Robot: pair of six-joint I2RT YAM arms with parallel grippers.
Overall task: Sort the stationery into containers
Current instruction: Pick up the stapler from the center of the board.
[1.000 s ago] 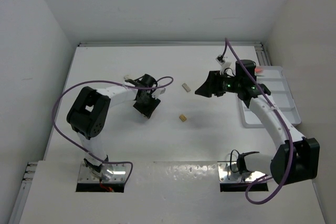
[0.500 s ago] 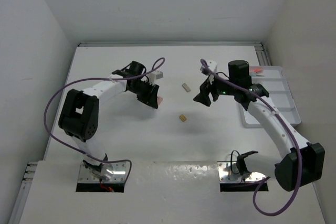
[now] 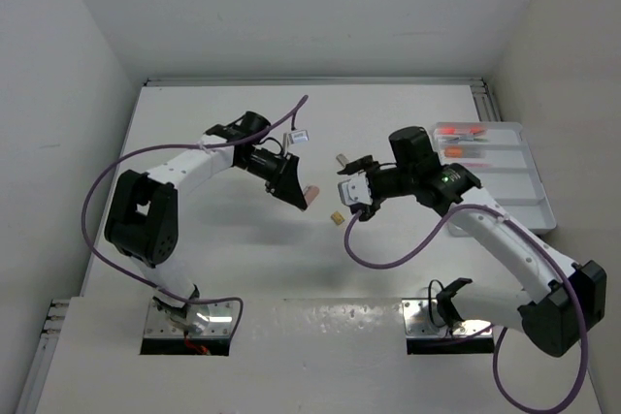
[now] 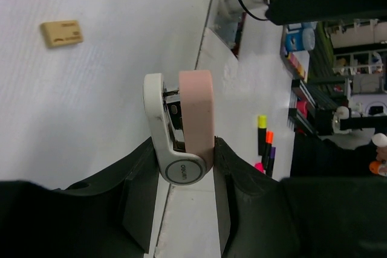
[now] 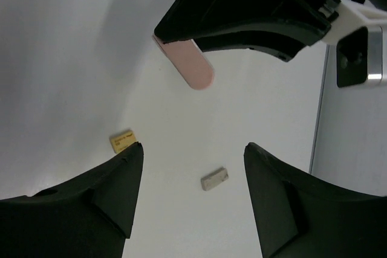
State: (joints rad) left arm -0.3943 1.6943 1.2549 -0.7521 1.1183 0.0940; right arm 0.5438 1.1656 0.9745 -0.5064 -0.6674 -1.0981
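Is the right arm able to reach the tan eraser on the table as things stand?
Probably yes: the right tool is open, empty and close to the tan eraser, with bare table around it. The left tool, holding a pink item, is apart.

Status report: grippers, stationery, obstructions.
Left gripper shut on pink-white item. Right gripper open near tan eraser and grey-white eraser. Tray holds orange-red pens. No obstruction seen.

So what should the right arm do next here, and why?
Probably ease the open right gripper toward the pink-and-white item clamped in the left gripper for a handover: its pink end faces the right wrist camera, and the tray lies on the right arm's side.
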